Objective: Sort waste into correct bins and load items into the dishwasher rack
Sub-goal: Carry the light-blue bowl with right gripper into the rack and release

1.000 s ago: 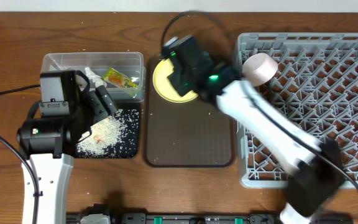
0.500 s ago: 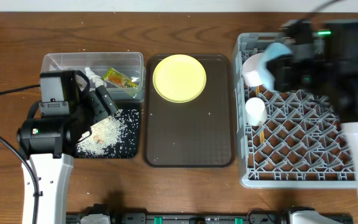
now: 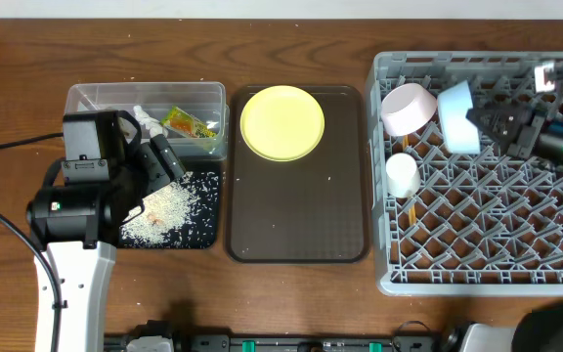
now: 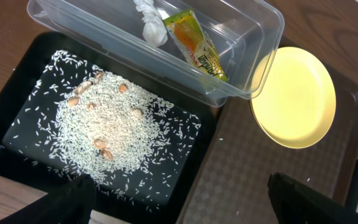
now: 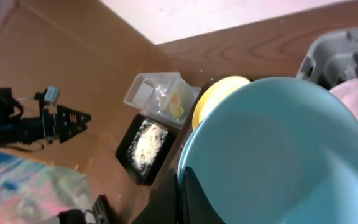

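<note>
R gripper (image 3: 477, 122): clenched on rim of light blue bowl (image 3: 455, 115). Bowl on edge over dishwasher rack (image 3: 477, 244); pale pink bowl (image 3: 407, 108) just beyond it.
L gripper (image 4: 188, 208): released, jaws wide. Rice (image 4: 110, 134) on black tray (image 4: 17, 93) below; yellow plate (image 4: 294, 96) ahead-right.

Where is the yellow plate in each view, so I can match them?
Overhead: yellow plate top centre, on the brown tray's far end.
Left wrist: plate at the right edge, beside the clear tub's corner.
Right wrist: plate at centre, half hidden behind the blue bowl.
Shared landmark: the clear tub, left of the plate in every view.
</note>
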Motion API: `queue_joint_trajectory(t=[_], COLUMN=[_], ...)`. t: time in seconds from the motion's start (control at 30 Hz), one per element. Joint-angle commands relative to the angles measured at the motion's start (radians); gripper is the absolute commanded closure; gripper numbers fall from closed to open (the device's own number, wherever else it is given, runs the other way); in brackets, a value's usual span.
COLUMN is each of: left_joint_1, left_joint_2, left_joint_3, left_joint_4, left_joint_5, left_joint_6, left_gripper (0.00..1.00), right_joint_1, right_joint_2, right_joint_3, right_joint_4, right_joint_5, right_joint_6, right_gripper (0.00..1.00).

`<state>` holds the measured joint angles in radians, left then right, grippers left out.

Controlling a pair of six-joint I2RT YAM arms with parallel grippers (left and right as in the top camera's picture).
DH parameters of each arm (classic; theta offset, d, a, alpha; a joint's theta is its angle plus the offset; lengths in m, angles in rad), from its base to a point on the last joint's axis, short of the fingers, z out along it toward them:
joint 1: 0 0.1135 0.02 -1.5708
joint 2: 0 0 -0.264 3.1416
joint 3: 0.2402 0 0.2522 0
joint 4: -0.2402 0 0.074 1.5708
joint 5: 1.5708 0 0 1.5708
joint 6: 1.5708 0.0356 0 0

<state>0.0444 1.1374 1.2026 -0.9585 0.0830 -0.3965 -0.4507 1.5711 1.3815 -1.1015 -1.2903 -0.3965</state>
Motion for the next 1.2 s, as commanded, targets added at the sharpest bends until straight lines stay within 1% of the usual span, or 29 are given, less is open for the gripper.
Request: queue_joint_trajectory(t=[0.0,0.1,0.2,0.4,0.53,0.73,0.9,1.03,1.17], left_joint_1=[0.004,0.004,0.004,0.004,0.004,0.004,0.004,0.004,0.004], left_joint_2=[0.004,0.004,0.004,0.004,0.004,0.004,0.004,0.004,0.004], left_joint_3=[-0.001,-0.001,-0.001,-0.001,-0.001,-0.001,-0.001,-0.001,-0.001], left_joint_4=[0.001,0.001,0.001,0.001,0.001,0.001,0.001,0.001,0.001], left_joint_5=[0.003,0.003,0.003,0.003,0.003,0.003,0.003,0.003,0.003], left_joint_6=[-0.002,-0.002,-0.002,-0.002,-0.002,-0.002,-0.002,-0.002,-0.002], left_gripper=[0.09,0.09,0.09,0.09,0.09,0.09,0.09,0.09,0.09], right_joint_1=[-0.02,-0.024,-0.024,-0.037,-0.067,-0.145,-0.233,-0.286,-0.309], right_joint_2=[0.081,0.176,0.273,0.409,0.439,0.438,0.438,0.437,0.435], right_joint_3=[-0.061,-0.089,-0.09,-0.09,-0.09,-0.09,-0.089,-0.089,-0.079], right_joint_4=[0.051,0.127,0.164,0.178,0.166,0.121,0.058,0.047,0.043], right_joint_5=[-0.187,-0.23,-0.264,-0.253,-0.187,-0.082,-0.022,0.0,0.009], right_joint_6=[-0.171,-0.17,-0.169,-0.17,-0.169,-0.147,-0.147,-0.139,-0.093], right_gripper=[0.99,0.99,0.99,0.99,0.99,0.98,0.92,0.89,0.79])
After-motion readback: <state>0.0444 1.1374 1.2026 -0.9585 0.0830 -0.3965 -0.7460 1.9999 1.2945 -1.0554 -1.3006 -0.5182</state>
